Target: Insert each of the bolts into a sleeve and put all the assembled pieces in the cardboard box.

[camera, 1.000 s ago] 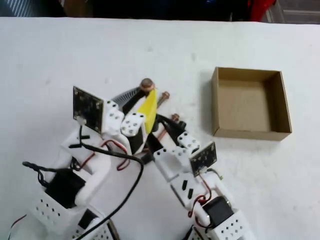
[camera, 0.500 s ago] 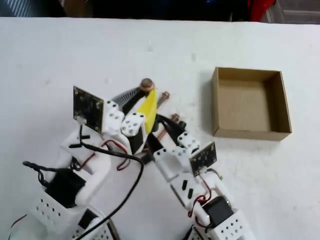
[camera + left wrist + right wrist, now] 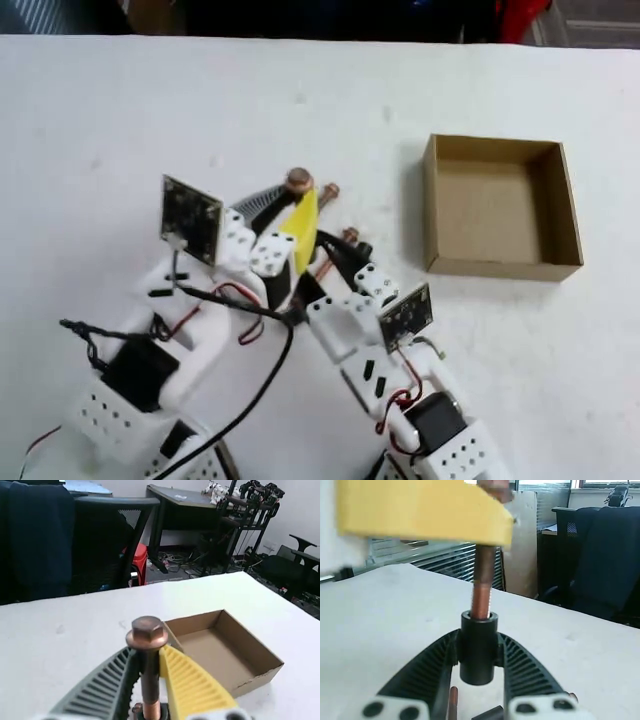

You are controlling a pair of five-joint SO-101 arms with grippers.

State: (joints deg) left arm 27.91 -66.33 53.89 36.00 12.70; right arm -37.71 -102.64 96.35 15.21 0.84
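My left gripper (image 3: 291, 203), with one yellow and one grey finger, is shut on a copper bolt (image 3: 297, 181) held upright, head up (image 3: 147, 633). Right below it, my right gripper (image 3: 477, 647) with black fingers is shut on a black sleeve (image 3: 478, 650), also upright. The bolt's threaded shaft (image 3: 483, 582) reaches down into the sleeve's top opening. In the high view the right gripper (image 3: 312, 262) is tucked under the left one and the sleeve is hidden. The open cardboard box (image 3: 495, 268) stands to the right with nothing in it (image 3: 250, 677).
Two loose copper bolts (image 3: 328, 192) (image 3: 349, 236) lie on the white table just right of the grippers. Another black sleeve (image 3: 487, 712) lies on the table beneath the right gripper. Both arm bases crowd the table's near edge.
The left arm has shifted slightly to the right and toward the near edge, carrying the bolt with it. The right arm has kept still.
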